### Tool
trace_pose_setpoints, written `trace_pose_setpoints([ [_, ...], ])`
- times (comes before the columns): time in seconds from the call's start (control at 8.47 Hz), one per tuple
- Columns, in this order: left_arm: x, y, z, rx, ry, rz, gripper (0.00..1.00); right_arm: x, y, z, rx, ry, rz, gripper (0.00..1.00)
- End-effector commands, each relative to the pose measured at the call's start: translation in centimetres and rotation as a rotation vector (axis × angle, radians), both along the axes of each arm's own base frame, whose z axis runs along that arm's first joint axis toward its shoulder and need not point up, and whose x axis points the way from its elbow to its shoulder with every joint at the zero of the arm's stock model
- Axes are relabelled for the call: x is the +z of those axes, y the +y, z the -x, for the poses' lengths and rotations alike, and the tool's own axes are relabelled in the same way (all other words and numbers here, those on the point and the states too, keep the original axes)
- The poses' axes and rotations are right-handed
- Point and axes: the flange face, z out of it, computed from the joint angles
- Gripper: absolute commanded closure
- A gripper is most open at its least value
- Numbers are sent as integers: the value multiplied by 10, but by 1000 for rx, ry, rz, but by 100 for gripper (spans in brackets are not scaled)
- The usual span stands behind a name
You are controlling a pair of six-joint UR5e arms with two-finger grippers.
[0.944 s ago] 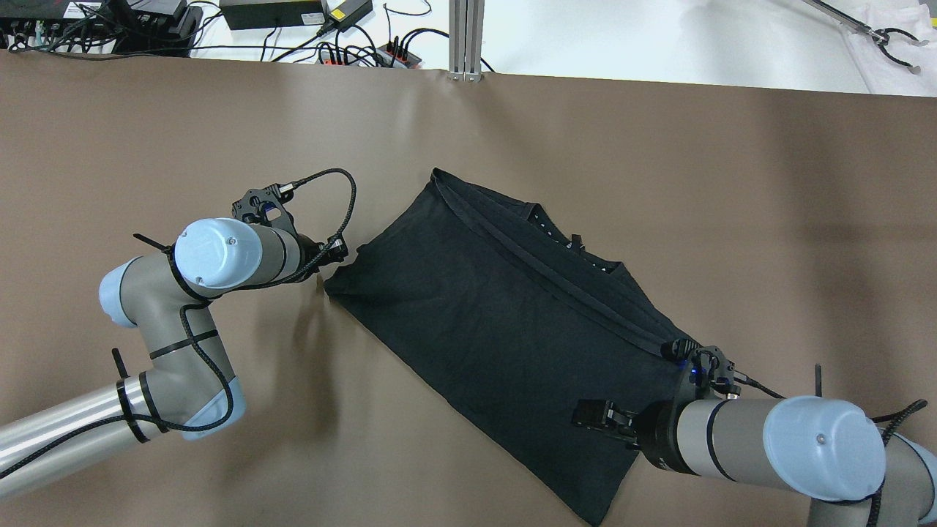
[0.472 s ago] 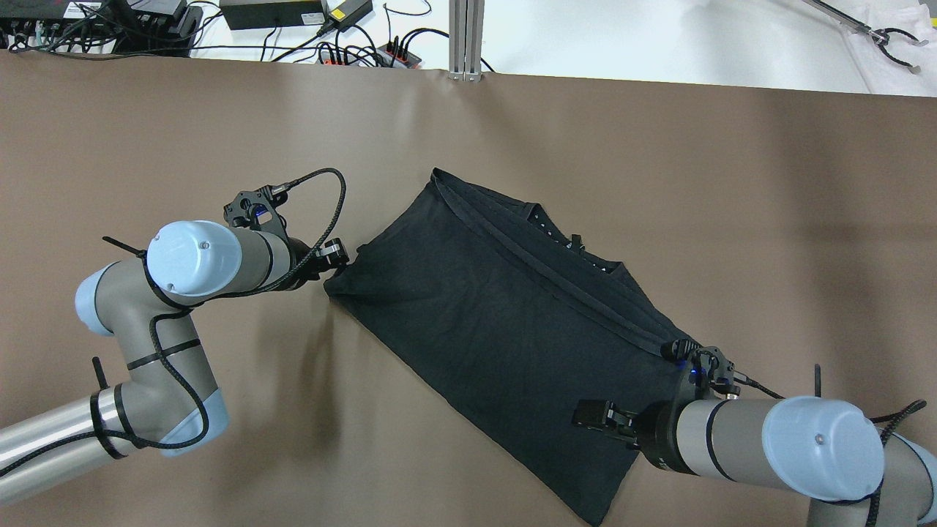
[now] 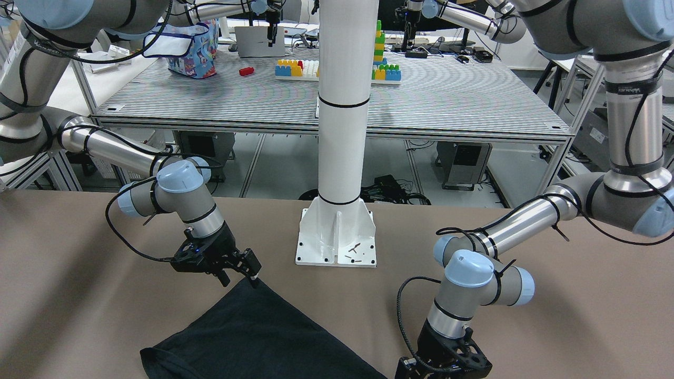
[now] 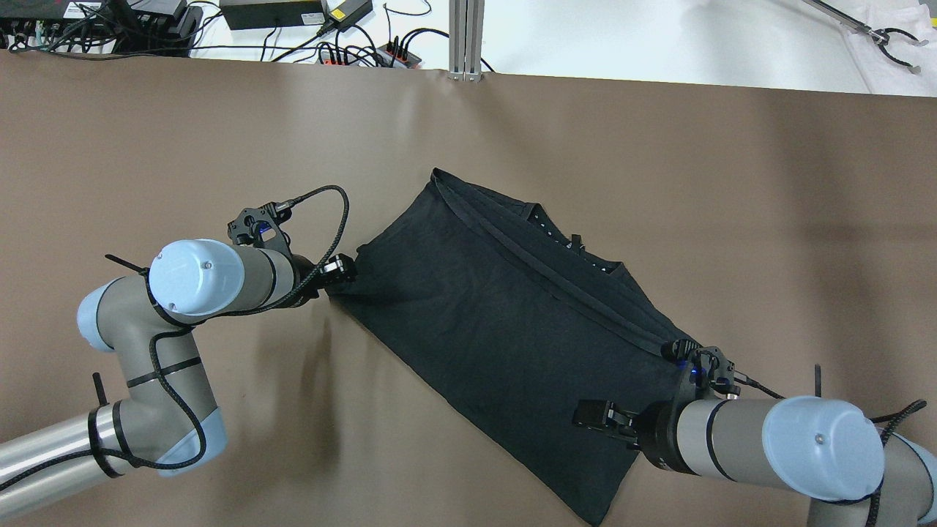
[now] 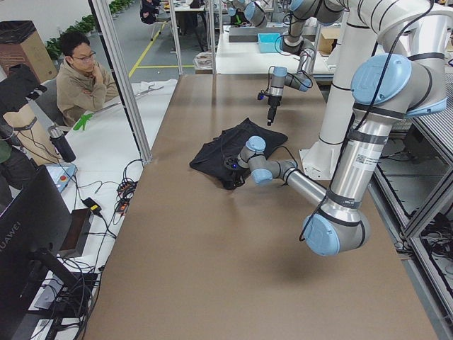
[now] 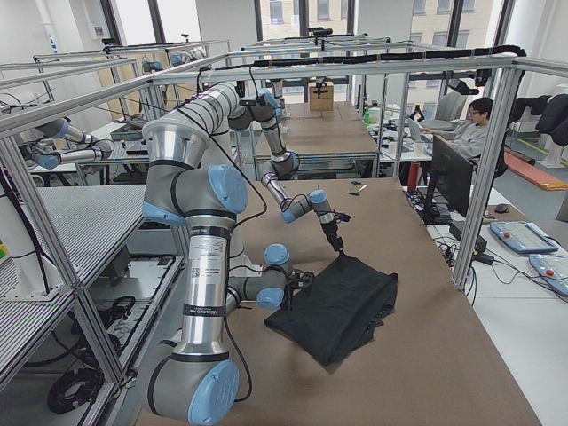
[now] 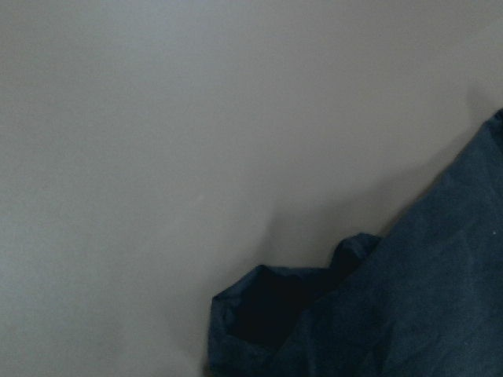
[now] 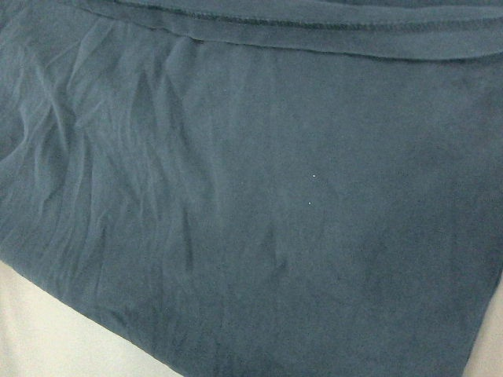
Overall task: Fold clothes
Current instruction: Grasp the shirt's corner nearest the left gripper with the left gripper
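A black garment point(image 4: 498, 322) lies folded flat and askew on the brown table point(image 4: 183, 146). My left gripper point(image 4: 341, 269) is low at the garment's left corner and looks open, with its fingers at the cloth. The left wrist view shows that corner point(image 7: 314, 314) slightly bunched beside bare table. My right gripper point(image 4: 594, 419) is open, just over the garment's near right part. In the front-facing view, the right gripper point(image 3: 241, 275) has its fingers spread at the cloth's edge point(image 3: 253, 331). The right wrist view is filled by the dark cloth point(image 8: 275, 196).
The white mast base point(image 3: 337, 237) stands at the robot's side of the table. Cables and power bricks point(image 4: 293, 15) lie past the far edge. An operator point(image 5: 81, 78) sits off the table's far side. Bare brown table surrounds the garment.
My left gripper has drawn back a little and then come in onto the garment's left corner. The right arm and the garment have stayed still.
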Motion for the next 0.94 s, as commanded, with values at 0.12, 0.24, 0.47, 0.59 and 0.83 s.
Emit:
trace_pose_setpoints([
  [0.12,26,-11,-19,6,-54,7,100,4,-1,-1,12,11,-2,5],
  [0.24,18,-32,-7,-6,-59,-15,100,5,-1,-1,16,13,-3,5],
  [0.47,8,-59,21,8,-59,-40,100,6,-2,3,16,16,-3,5],
  [0.59,4,-68,28,0,-61,-49,100,7,-3,3,16,17,-2,5],
  [0.83,-19,-129,31,-45,-82,-65,100,7,-3,4,16,17,-2,5],
])
